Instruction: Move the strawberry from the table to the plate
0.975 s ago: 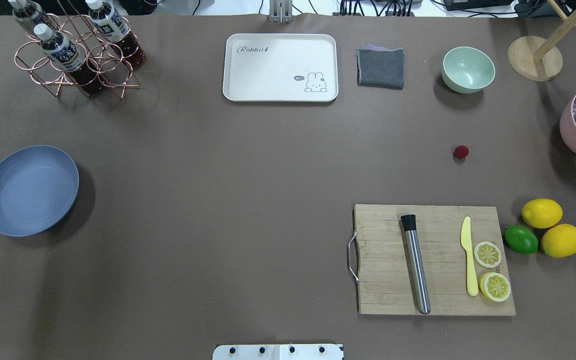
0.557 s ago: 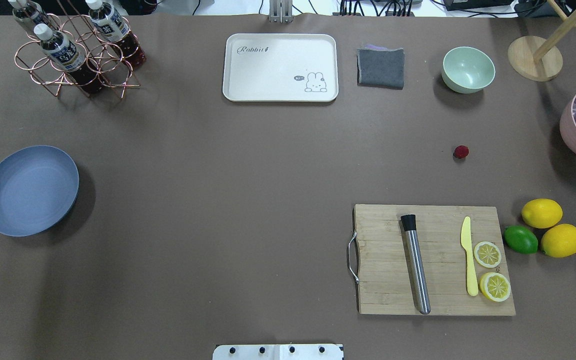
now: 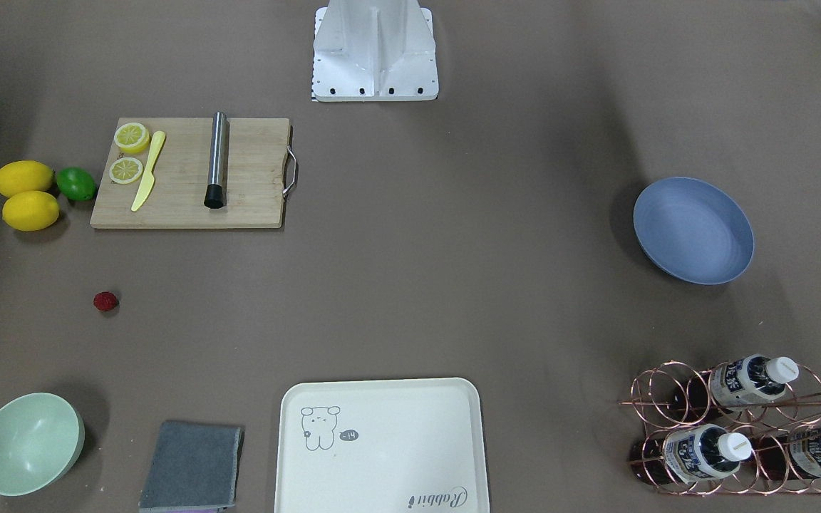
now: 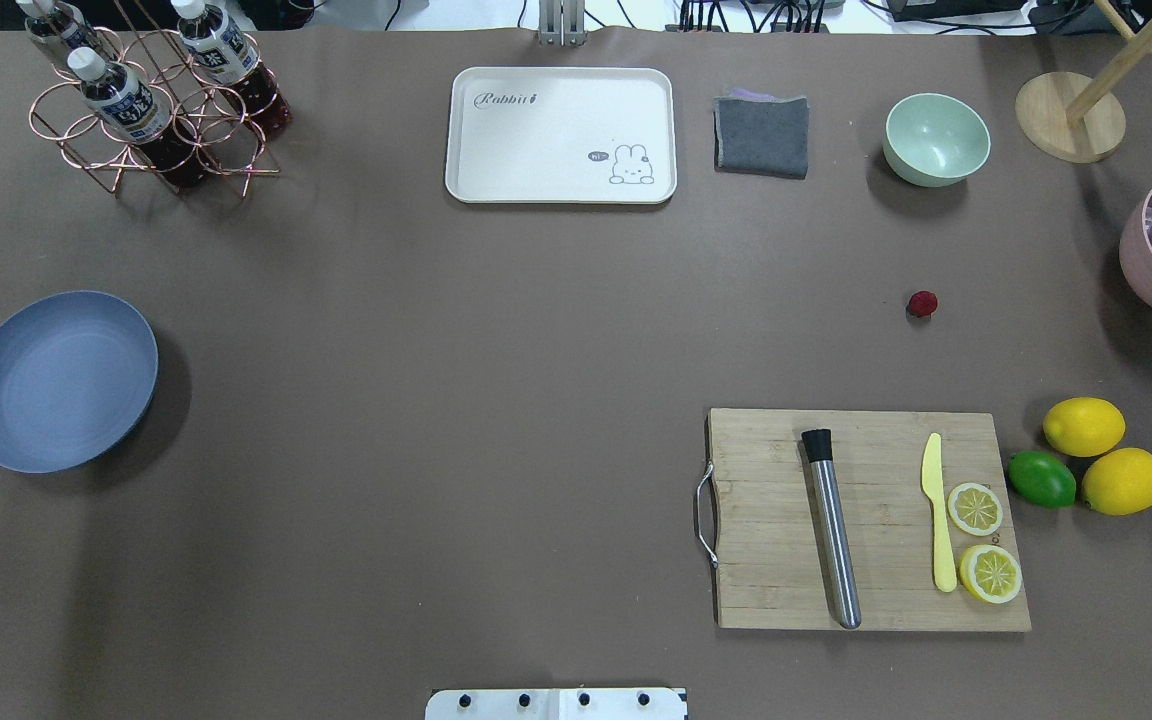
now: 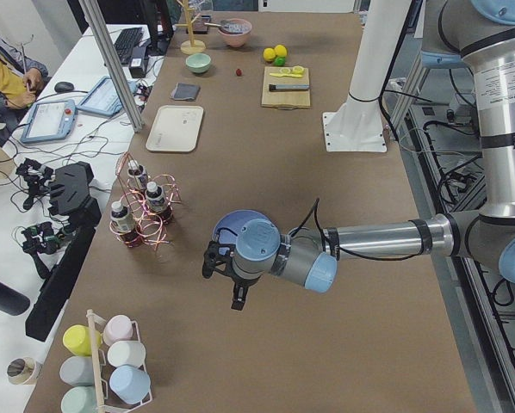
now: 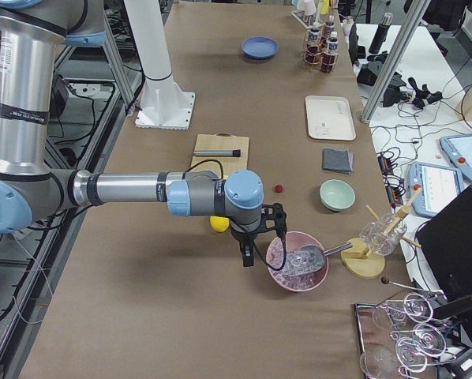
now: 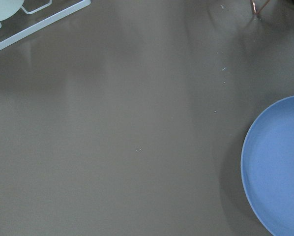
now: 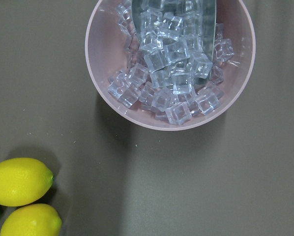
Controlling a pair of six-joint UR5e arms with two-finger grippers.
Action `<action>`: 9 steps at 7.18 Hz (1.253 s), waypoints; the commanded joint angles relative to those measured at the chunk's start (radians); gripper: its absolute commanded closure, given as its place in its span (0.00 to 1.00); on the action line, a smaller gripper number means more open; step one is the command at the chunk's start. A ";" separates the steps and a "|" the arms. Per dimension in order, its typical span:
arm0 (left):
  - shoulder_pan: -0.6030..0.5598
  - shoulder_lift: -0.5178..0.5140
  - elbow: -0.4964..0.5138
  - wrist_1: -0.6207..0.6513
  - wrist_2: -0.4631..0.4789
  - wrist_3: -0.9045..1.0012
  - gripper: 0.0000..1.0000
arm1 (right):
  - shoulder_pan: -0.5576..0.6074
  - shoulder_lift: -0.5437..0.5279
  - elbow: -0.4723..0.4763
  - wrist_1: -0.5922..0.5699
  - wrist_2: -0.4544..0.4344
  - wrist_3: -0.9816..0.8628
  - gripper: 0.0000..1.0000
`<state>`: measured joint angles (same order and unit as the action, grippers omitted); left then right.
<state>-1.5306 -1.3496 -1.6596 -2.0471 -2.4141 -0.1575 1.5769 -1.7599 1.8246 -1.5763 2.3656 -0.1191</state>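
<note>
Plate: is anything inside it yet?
Nothing: the plate is bare inside, seen whole in the overhead view. The strawberry lies on the table, far off toward the robot's right. In the left side view the left arm covers part of the plate.

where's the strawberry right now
In the overhead view the strawberry lies on the right half of the table, between the mint-green bowl and the cutting board, touching neither.

The word "Rabbit" in script on the cream tray [image 4: 556, 140]
</note>
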 commanded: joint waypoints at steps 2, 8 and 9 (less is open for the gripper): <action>0.003 -0.003 -0.005 0.007 -0.042 -0.002 0.03 | 0.006 -0.020 0.015 0.001 0.000 -0.008 0.00; 0.114 -0.006 0.024 -0.011 -0.030 -0.074 0.02 | 0.002 -0.016 0.039 0.015 0.041 -0.011 0.00; 0.144 -0.008 0.076 -0.118 -0.011 -0.141 0.02 | -0.012 -0.016 0.038 0.016 0.070 -0.004 0.00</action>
<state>-1.4290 -1.3551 -1.6284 -2.0825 -2.4414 -0.2410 1.5755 -1.7765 1.8631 -1.5653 2.4060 -0.1288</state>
